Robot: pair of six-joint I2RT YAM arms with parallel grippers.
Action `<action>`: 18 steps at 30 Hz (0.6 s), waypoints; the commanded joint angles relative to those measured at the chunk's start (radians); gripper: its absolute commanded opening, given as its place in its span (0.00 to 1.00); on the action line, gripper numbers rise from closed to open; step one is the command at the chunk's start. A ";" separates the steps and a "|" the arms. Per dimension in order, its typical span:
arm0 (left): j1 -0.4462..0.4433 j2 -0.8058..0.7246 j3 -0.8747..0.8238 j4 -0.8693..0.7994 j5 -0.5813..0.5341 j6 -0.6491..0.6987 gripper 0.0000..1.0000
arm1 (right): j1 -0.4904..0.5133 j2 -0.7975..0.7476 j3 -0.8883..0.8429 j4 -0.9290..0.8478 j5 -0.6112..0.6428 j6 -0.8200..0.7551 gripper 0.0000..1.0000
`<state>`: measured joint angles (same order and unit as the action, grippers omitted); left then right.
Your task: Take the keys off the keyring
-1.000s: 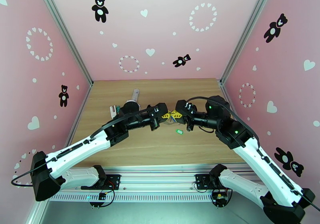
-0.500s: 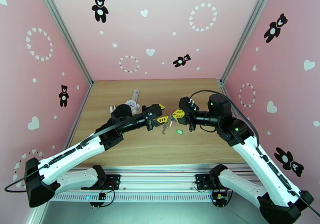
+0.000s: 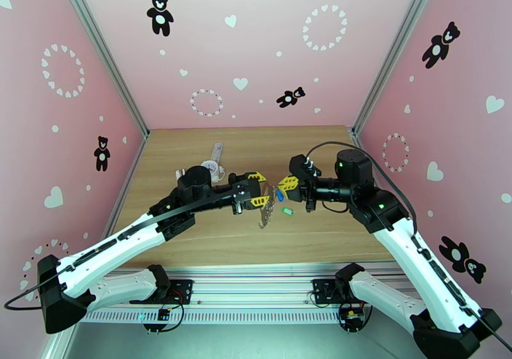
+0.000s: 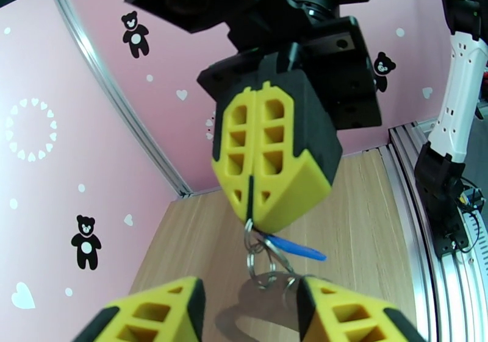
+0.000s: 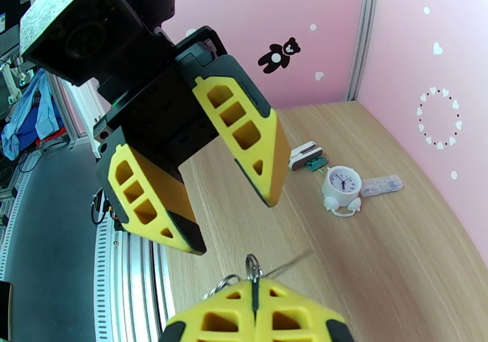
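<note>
The keyring (image 3: pixel 265 213) hangs lengthwise down from the clamped right pincer (image 3: pixel 281 187); left pincer (image 3: pixel 260 189) gapes open.

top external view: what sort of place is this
Probably a tabletop robot test booth: pink bear-and-heart panels in aluminium framing enclose a wooden table, with a left arm and right arm bolted at its near edge.

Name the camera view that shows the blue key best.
Left wrist: the blue key hangs large and sharp below the shut right gripper. Top external gives a tiny blue speck; right wrist catches its silvery rings.
</note>
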<state>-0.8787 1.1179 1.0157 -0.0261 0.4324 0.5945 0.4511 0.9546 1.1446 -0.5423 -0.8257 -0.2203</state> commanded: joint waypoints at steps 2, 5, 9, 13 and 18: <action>0.003 0.033 0.073 -0.115 0.043 0.054 0.48 | -0.006 -0.010 0.041 -0.005 -0.031 -0.010 0.00; 0.004 0.046 0.076 -0.110 0.049 0.059 0.48 | -0.008 -0.009 0.041 -0.004 -0.038 -0.012 0.00; 0.004 0.078 0.107 -0.145 0.057 0.065 0.49 | -0.009 -0.010 0.040 -0.010 -0.040 -0.016 0.00; 0.005 0.106 0.133 -0.171 0.081 0.065 0.49 | -0.010 -0.011 0.040 -0.014 -0.047 -0.020 0.00; 0.008 0.127 0.138 -0.165 0.108 0.069 0.49 | -0.011 -0.010 0.039 -0.019 -0.053 -0.028 0.00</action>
<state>-0.8787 1.2270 1.1198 -0.1726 0.4976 0.6476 0.4435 0.9546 1.1500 -0.5556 -0.8558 -0.2340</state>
